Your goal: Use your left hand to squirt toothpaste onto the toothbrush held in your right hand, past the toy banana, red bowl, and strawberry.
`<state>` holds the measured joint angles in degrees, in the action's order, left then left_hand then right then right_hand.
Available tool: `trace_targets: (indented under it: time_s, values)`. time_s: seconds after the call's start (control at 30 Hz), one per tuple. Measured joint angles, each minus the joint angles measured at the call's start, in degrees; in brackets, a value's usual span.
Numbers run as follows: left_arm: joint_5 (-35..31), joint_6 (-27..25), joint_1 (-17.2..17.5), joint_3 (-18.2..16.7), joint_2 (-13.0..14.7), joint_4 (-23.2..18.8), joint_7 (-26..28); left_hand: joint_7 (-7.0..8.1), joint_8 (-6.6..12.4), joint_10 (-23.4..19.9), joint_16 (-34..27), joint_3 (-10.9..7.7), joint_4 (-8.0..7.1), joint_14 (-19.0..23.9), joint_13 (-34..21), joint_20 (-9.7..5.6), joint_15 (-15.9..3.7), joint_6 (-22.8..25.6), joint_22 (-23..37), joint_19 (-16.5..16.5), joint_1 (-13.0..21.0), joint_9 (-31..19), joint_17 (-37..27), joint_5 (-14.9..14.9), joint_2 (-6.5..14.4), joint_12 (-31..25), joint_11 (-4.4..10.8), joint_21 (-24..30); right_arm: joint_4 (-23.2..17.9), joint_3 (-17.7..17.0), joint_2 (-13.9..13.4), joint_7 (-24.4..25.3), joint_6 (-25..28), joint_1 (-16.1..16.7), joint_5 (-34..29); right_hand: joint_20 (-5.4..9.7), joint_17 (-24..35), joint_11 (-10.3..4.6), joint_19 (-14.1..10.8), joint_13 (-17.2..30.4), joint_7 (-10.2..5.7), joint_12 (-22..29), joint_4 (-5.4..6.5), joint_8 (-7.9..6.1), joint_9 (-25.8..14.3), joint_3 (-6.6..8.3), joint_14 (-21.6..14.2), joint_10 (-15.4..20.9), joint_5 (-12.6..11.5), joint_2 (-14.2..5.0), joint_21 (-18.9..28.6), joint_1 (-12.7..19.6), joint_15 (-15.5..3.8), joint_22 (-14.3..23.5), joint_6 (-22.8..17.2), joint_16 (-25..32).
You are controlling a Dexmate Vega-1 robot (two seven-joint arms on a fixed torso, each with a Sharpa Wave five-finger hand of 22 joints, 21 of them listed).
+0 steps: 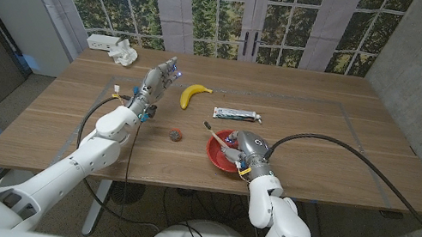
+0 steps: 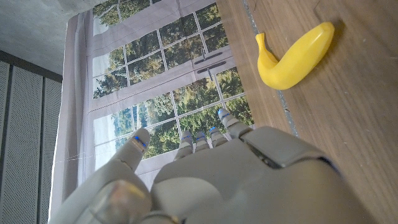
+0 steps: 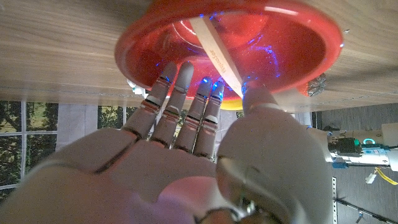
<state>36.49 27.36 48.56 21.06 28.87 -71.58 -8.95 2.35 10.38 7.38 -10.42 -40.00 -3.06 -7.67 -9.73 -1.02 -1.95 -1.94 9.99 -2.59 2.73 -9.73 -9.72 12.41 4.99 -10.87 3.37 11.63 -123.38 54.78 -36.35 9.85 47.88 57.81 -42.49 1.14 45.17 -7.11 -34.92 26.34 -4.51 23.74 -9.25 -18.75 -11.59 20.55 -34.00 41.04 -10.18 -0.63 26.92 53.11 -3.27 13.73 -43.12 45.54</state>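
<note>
My left hand (image 1: 158, 80), fingers apart and empty, hovers beside the banana (image 1: 194, 95); the toothpaste tube (image 1: 237, 114) lies crosswise farther right, while my right hand (image 1: 250, 152) reaches for the toothbrush (image 1: 217, 137).

My left arm reaches forward from the near left corner, its white segmented forearm stretched well out over the table, and my left hand (image 1: 160, 77), a grey five-fingered hand with blue-lit fingertips, is raised at the end of it with fingers (image 2: 198, 142) extended together and the thumb set apart, holding nothing. My right arm bends in from the near right corner, elbow low, forearm angled inward. My right hand (image 1: 247, 148), the same grey build, has its fingers (image 3: 177, 93) stretched forward side by side, the thumb alongside, still open around a pale slim stick-like handle.
</note>
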Motion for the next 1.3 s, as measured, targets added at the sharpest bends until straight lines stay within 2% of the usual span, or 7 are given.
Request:
trace_targets:
  time_s: [0.17, 0.27, 0.33, 0.47, 0.7, 0.83, 1.3]
  values:
    - [0.1, 0.3, 0.1, 0.0, 0.0, 0.0, -0.2, 0.0, 0.0, 0.0, 0.0, 0.11, 0.1, 0.0, 0.0, 0.0, 0.0, 0.0, 0.0, 0.0, 0.0, 0.0, 0.0, 0.0, 0.0, 0.0, 0.0, 0.0, 0.8, 0.4, 0.3, -0.4, 0.1, -0.8, -0.3, 1.21, 2.3, -0.24, -1.2, 0.7, -0.19, 1.0, -0.01, -0.93, 0.0, -0.01, -1.9, 2.5, -0.1, -0.35, 1.9, 1.7, -0.11, 0.9, -2.1, 2.1]
    - [0.2, 0.4, 0.1, 0.0, 0.0, 0.0, -0.3, 0.0, 0.0, 0.0, 0.0, 0.17, 0.17, 0.0, 0.0, 0.0, 0.0, 0.0, 0.0, 0.0, 0.0, 0.0, 0.0, 0.0, 0.0, 0.0, 0.0, 0.0, 1.2, 0.5, 0.5, -0.4, 0.1, -1.0, -0.3, 1.78, 4.1, -0.74, -1.8, 1.4, -0.59, 2.0, -0.34, -1.9, 0.0, 0.04, -3.4, 5.3, -0.2, -1.56, 3.2, 3.1, -0.27, 1.7, -4.6, 3.7]
    - [0.2, 0.5, 0.1, -0.1, 0.0, 0.1, -0.4, 0.0, 0.0, 0.0, 0.0, 0.17, 0.17, 0.0, 0.0, 0.0, 0.0, 0.0, 0.0, 0.0, 0.0, 0.0, 0.0, 0.0, 0.0, 0.0, 0.0, 0.0, 1.5, 0.6, 0.6, -1.4, 0.1, -1.1, -1.3, 2.05, 5.4, -0.9, -2.0, 2.0, -0.88, 3.0, -0.4, -2.58, 0.0, 0.1, -4.6, 7.6, -0.2, -1.07, 4.1, 3.9, -0.32, 2.2, -6.2, 4.6]
    - [0.3, 0.6, 0.1, -0.2, 0.0, 0.2, -0.5, 0.0, 0.0, 0.0, 0.0, 0.17, 0.17, 0.0, 0.0, 0.0, 0.0, 0.0, 0.0, 0.0, 0.0, 0.0, 0.0, 0.0, 0.0, 0.0, 0.0, 0.0, 1.9, 0.6, 0.8, -1.5, 0.1, -1.2, -1.6, 1.98, 7.6, -1.39, -2.4, 3.3, -1.09, 4.8, -0.38, -3.88, -0.2, 0.12, -6.8, 11.5, -0.2, -2.27, 5.7, 5.1, -0.61, 2.9, -9.2, 6.0]
    - [0.4, 0.8, 0.3, -0.2, 0.0, 0.3, -0.5, 0.0, 0.0, 0.0, 0.0, 0.17, 0.16, 0.0, 0.0, 0.0, 0.0, 0.0, 0.0, 0.0, 0.0, 0.0, 0.0, 0.0, 0.0, 0.0, 0.0, 0.0, 2.4, 0.4, 0.9, -1.5, -0.4, -1.1, -2.0, 2.14, 10.9, -1.5, -3.0, 5.6, -1.03, 7.5, -0.61, -6.1, -0.3, 1.45, -10.6, 16.2, -0.1, -2.34, 7.7, 7.2, -1.53, 3.4, -13.5, 7.5]
    - [0.4, 0.9, 0.7, -0.4, 0.1, -0.1, -0.4, 0.0, 0.0, 0.0, 0.0, 0.17, 0.16, 0.0, 0.0, 0.0, 0.0, 0.0, 0.0, 0.0, 0.0, 0.0, 0.0, 0.0, 0.0, 0.0, 0.0, 0.0, 2.6, 0.1, 1.0, -1.0, -1.3, -0.8, -2.0, 2.46, 12.3, -1.4, -2.6, 6.7, -0.33, 8.7, -0.86, -6.92, -0.4, 2.02, -12.0, 17.4, 0.0, -2.22, 8.5, 7.3, -1.94, 3.7, -14.2, 7.9]
    - [0.5, 1.2, 1.6, -0.6, 0.4, -1.0, 0.3, 0.0, 0.0, 0.0, 0.0, -0.08, 0.4, 0.2, 0.0, 0.0, -0.21, 0.0, 0.0, 0.0, 0.0, 0.0, 0.0, 0.0, 0.0, 0.0, 0.0, 0.0, 2.5, -1.1, 1.0, 0.7, -2.8, 0.6, -1.8, 2.46, 15.6, -0.48, -2.6, 9.5, 0.5, 10.4, -0.79, -7.54, -0.3, 2.42, -15.2, 18.7, 0.2, -1.13, 10.2, 8.4, -3.07, 4.0, -15.6, 9.0]
